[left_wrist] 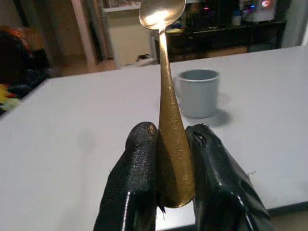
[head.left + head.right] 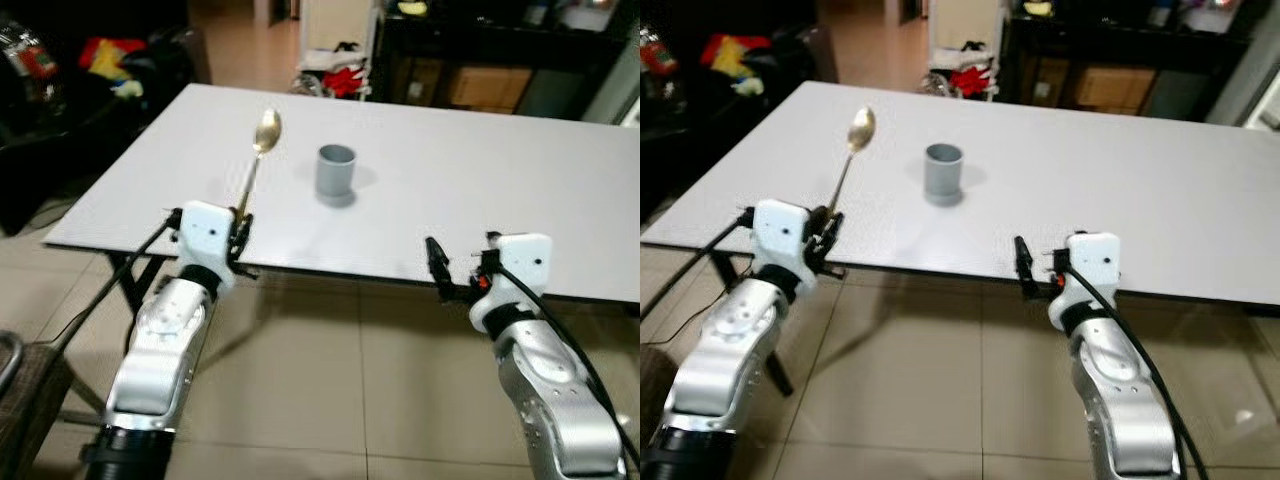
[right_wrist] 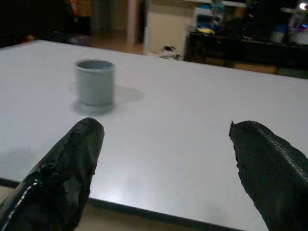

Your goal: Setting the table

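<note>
Left gripper (image 1: 173,144) pinches the gold spoon (image 2: 257,165) by its handle end — long axis aimed upward, the grey cup (image 2: 336,172) off to its right — while the right gripper (image 3: 166,144) gapes empty at the table (image 2: 520,190) edge

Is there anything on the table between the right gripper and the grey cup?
Nothing: in the right wrist view, bare white table runs from the open right gripper to the grey cup.
</note>
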{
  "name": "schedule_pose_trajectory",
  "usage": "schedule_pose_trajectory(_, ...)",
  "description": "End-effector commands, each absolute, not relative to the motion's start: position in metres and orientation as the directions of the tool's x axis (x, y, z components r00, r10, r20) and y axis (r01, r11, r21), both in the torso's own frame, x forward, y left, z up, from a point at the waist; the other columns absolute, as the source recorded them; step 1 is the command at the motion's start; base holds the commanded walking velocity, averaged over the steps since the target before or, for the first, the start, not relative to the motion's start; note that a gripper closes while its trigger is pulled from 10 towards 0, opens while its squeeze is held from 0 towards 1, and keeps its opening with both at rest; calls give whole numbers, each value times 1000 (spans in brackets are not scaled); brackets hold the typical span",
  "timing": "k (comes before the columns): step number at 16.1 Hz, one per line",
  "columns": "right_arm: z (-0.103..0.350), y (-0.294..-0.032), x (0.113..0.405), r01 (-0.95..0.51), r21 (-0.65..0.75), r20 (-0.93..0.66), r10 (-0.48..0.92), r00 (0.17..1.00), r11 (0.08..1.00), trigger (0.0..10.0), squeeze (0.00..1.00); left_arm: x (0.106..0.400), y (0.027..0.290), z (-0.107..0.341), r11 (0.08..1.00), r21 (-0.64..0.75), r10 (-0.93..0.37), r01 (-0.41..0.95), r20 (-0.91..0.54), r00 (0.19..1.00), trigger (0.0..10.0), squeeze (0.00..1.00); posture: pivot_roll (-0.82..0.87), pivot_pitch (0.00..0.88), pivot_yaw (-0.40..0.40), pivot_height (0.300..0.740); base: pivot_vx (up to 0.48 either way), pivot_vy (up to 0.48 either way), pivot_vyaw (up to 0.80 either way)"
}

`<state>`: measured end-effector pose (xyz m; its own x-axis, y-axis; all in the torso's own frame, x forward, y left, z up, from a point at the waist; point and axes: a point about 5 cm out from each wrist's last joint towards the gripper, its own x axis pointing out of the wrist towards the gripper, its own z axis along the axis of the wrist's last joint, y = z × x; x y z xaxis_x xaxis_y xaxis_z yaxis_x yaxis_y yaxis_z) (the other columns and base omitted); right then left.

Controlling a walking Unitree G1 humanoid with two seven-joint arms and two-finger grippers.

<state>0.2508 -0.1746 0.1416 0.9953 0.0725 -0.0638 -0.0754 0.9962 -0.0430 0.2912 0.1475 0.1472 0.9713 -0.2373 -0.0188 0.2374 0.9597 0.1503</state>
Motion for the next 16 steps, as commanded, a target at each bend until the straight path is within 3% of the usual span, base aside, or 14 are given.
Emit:
schedule_pose_trajectory(1, 146, -176, 251, -69, -48, -52, 66, 996, 996, 10000, 0, 292, 144, 150, 955, 161, -252, 251, -12, 968, 10000, 0, -62, 0, -38, 740, 311, 0, 0)
schedule_pose_trajectory(16, 135, -171, 240, -77, -26, -103, 74, 992, 997, 10000, 0, 287, 141, 141, 937, 173, -297, 302, -57, 953, 10000, 0, -71, 0, -10, 740, 308, 0, 0)
